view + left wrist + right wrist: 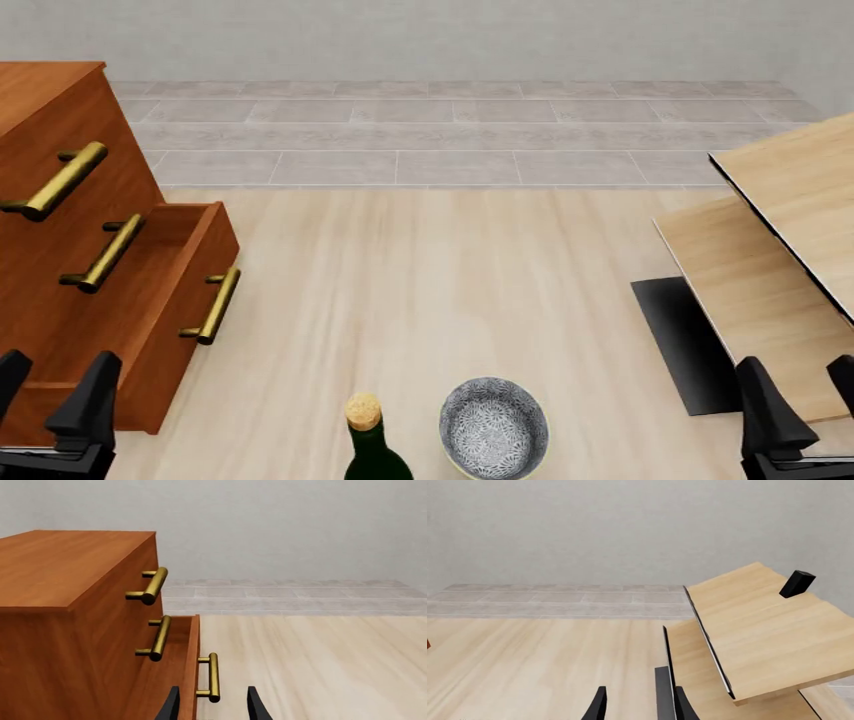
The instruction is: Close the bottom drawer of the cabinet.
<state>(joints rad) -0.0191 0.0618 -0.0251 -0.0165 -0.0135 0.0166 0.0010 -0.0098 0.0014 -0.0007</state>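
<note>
Two end effectors we see apart: left end effector [54,385] beside cabinet [47,120] | bottom drawer [160,300] pulled out; right end effector [798,395] near table [400,300] edge

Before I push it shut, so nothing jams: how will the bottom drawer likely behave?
The bottom drawer looks stiff, solid wood and should probably slide straight into the cabinet. Its flat front suits pushing; the rounded brass handle may slip off.

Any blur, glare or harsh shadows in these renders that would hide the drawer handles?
Front view: sharp, evenly lit, no glare; the bottom drawer handle reads clearly. Left wrist view: crisp, soft highlights on the brass only, cabinet side slightly darker. Right wrist view: flat light, no handles in frame.
</note>
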